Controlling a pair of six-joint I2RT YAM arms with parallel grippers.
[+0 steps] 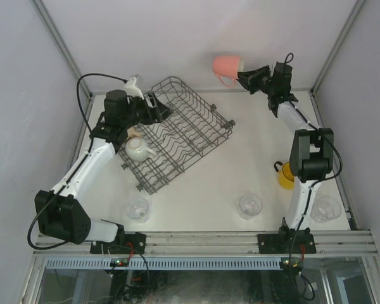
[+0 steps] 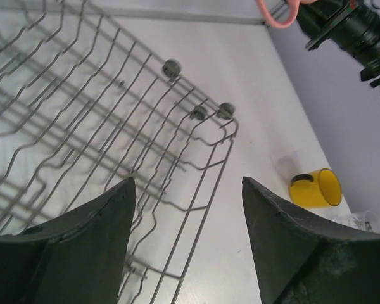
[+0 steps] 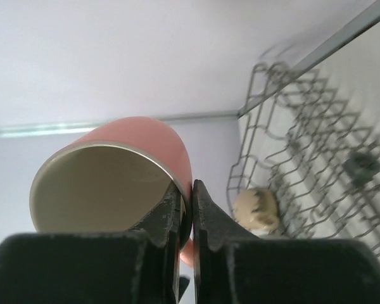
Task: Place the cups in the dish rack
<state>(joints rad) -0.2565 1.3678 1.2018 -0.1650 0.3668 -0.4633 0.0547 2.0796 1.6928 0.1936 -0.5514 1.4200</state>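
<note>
My right gripper is shut on the rim of the pink cup, held on its side in the air past the table's far edge. In the right wrist view the fingers pinch the cup's wall. The dark wire dish rack lies at the left centre. A white mug and a tan mug sit in its left part. My left gripper is open and empty over the rack's far left side, jaws wide apart.
A yellow mug with a dark handle stands by the right arm and also shows in the left wrist view. Clear glass tumblers stand near the front edge at left, centre and right. Walls enclose the table.
</note>
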